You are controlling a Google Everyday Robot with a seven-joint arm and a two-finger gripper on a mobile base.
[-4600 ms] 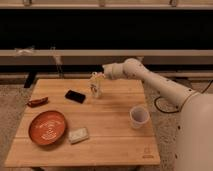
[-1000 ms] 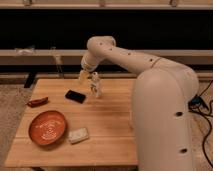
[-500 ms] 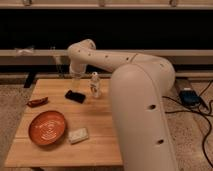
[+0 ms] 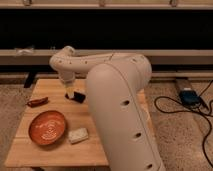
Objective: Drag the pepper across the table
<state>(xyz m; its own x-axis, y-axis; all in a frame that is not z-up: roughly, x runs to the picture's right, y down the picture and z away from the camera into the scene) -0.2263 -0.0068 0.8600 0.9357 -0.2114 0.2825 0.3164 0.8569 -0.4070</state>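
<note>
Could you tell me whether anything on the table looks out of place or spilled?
Nothing looks spilled or damaged. The pepper lies close to the table edge at the left of the view, apart from the gripper, which hangs by the phone.

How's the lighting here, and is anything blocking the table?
Camera view: warm, even light on the table; dark background; the arm covers much of the table; the gripper hangs by the black phone; the pepper at the left edge is lit.

pepper: dk red-brown, lying flat @ table img-left edge | gripper: over table mid
</note>
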